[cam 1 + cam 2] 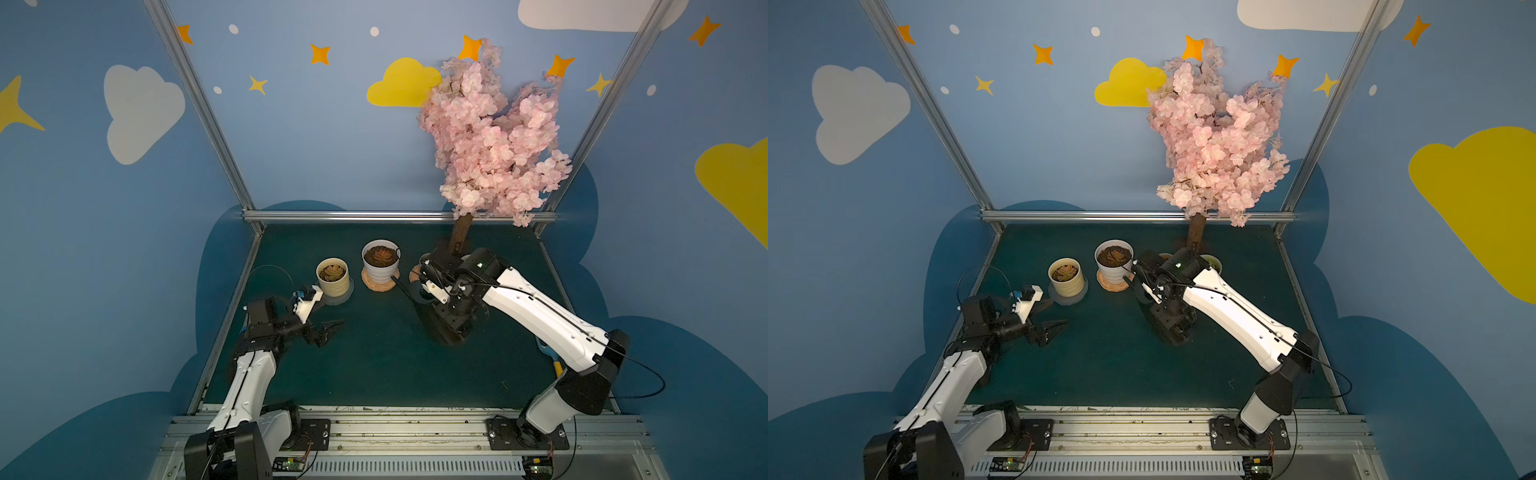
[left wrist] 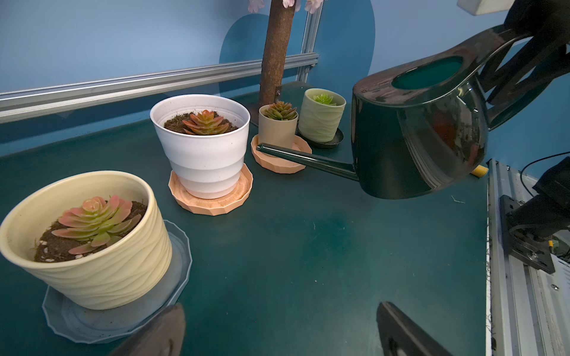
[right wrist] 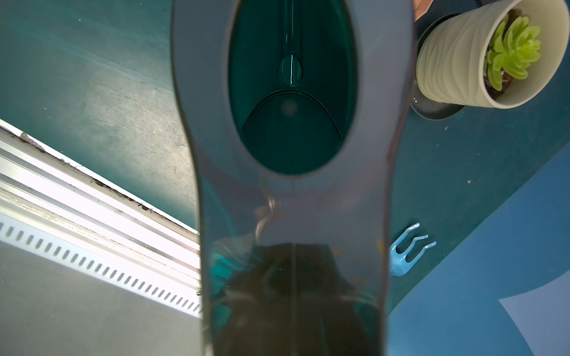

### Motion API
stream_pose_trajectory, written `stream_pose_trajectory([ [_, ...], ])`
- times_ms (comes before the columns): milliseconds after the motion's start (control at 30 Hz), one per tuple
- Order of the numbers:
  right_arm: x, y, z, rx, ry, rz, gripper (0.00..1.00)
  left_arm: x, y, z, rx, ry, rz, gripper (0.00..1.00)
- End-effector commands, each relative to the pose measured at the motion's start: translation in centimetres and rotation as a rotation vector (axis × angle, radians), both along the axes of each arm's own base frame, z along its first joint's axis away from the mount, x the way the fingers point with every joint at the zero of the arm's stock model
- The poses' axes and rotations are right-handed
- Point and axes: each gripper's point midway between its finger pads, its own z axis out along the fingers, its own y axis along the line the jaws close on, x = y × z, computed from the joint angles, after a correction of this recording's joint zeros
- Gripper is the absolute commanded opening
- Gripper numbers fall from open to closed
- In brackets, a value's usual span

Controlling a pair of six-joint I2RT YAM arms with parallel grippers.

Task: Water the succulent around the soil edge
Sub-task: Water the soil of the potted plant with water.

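Observation:
A dark green watering can (image 2: 419, 135) hangs by its handle from my right gripper (image 2: 524, 46), which is shut on it. The can stays nearly level, low over the mat. Its long spout (image 2: 305, 158) points at the white pot (image 2: 202, 148), and the tip stops just short, about halfway up the pot. A reddish succulent (image 2: 206, 122) sits in dark soil in that pot. In both top views the can (image 1: 440, 328) (image 1: 1169, 320) lies under the right wrist. My left gripper (image 1: 332, 313) (image 2: 280, 333) is open and holds nothing, beside the cream pot (image 2: 92, 243).
The cream pot holds a pink succulent on a blue-grey saucer (image 2: 182, 259). Behind the spout stand a small beige pot (image 2: 277, 126) and a pale green pot (image 3: 481, 55). A pink blossom tree's trunk (image 1: 459, 235) rises at the back. A blue hand rake (image 3: 407, 249) lies near the right edge.

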Motion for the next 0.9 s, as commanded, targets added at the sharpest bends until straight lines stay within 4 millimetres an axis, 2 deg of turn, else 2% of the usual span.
stream_pose_trajectory([
  [0, 0.44, -0.25, 1.06, -0.004, -0.025, -0.018, 0.0, -0.45, -0.21, -0.36, 0.007, 0.0, -0.009, 1.0],
  [300, 0.63, -0.11, 0.59, -0.026, -0.01, -0.018, 0.0, -0.58, -0.4, -0.54, 0.014, -0.002, -0.015, 1.0],
  [867, 0.9, 0.56, 1.05, -0.013, -0.011, -0.015, 0.0, -0.7, -0.52, -0.54, 0.02, -0.008, -0.019, 1.0],
])
